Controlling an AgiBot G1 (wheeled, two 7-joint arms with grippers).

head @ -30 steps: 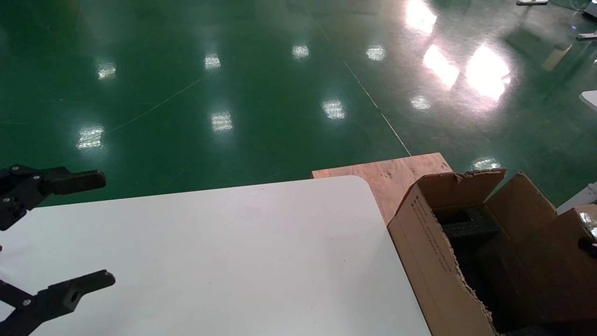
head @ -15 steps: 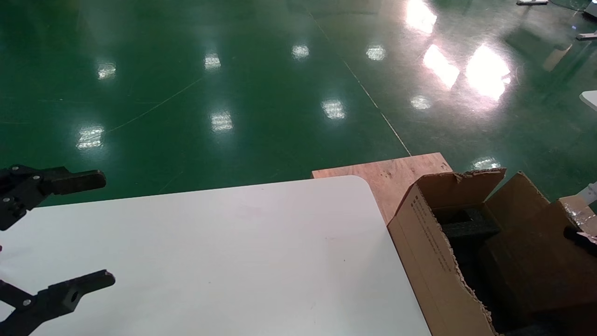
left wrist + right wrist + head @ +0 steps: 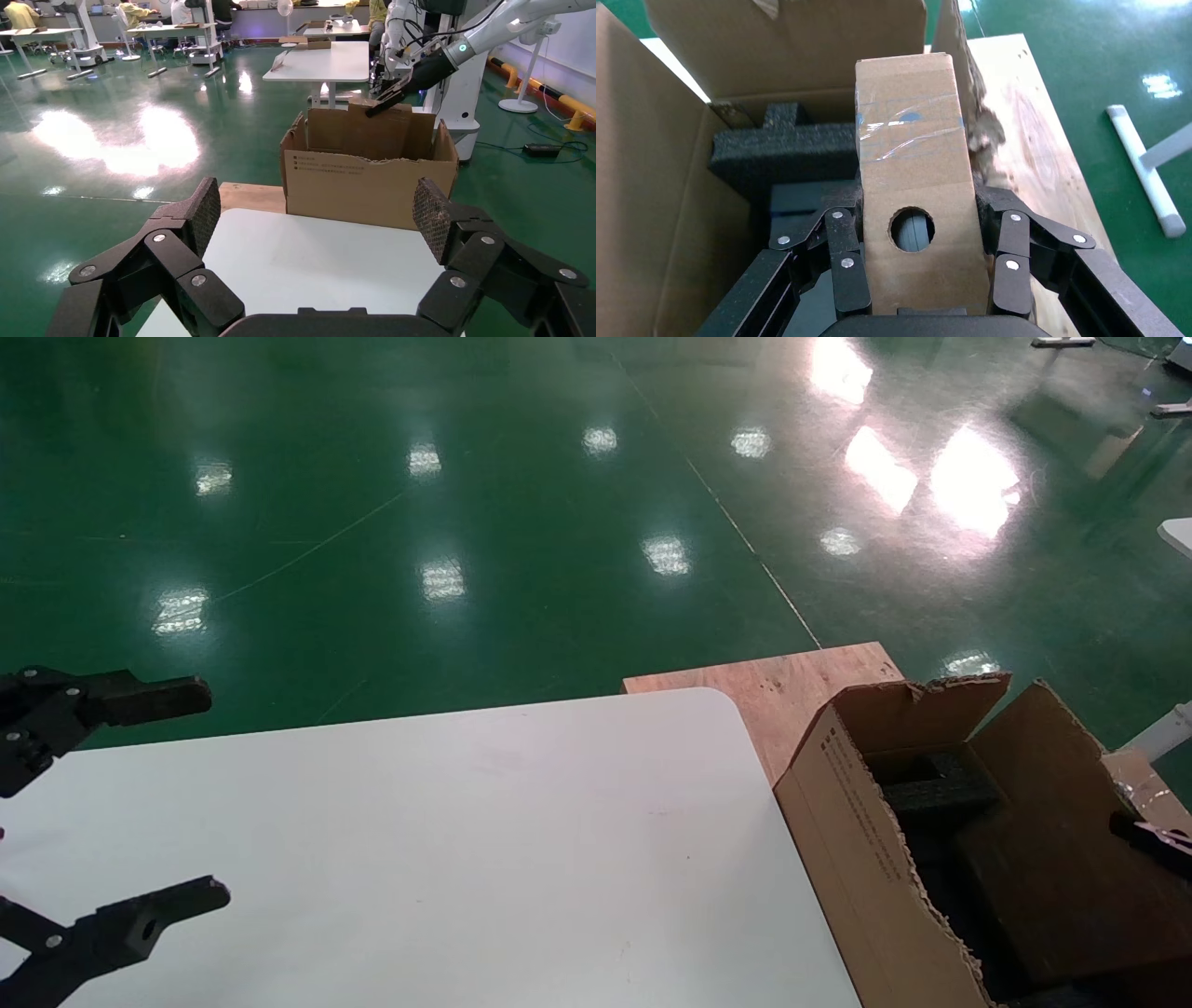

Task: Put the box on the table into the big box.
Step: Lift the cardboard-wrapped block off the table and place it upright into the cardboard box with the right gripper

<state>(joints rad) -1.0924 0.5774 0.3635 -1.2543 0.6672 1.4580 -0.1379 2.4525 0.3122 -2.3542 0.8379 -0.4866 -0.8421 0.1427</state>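
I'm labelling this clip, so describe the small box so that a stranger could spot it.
Find the big box beside the table. The right gripper holds the box over its open top. It is oblong and taped, with a round hole in its face.

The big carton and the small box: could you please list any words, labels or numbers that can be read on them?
Nothing is legible.
Big box: small black print on its outer side wall, too small to read in the head or left wrist views.
Box, held in the right gripper: no text, only clear tape and faint blue marks.
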